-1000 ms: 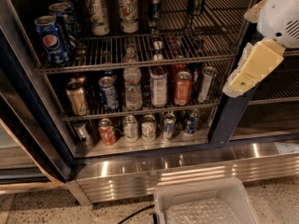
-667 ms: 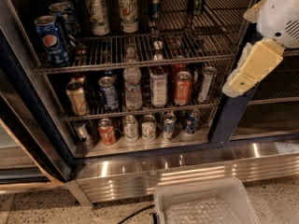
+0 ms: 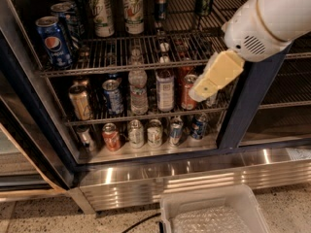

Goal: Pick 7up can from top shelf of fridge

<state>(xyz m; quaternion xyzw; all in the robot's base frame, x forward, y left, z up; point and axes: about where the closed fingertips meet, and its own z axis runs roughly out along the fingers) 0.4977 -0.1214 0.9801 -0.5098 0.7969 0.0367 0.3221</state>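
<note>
1. Since the earlier frames, the gripper has been shifted left, from in front of the blue post of the fridge to the right end of the open compartment.
2. The gripper is seen below the front rail of the top shelf, in front of the cans on the middle shelf, angled down and left. Whether it is spread or pressed together cannot be told.
3. The 7up can is stood upright toward the back of the top shelf, well apart from the gripper, up and to its left.
4. A similar pale can is placed just left of it, and Pepsi cans are lined up at the shelf's left end.
5. A plastic bin is set on the floor before the fridge.
</note>
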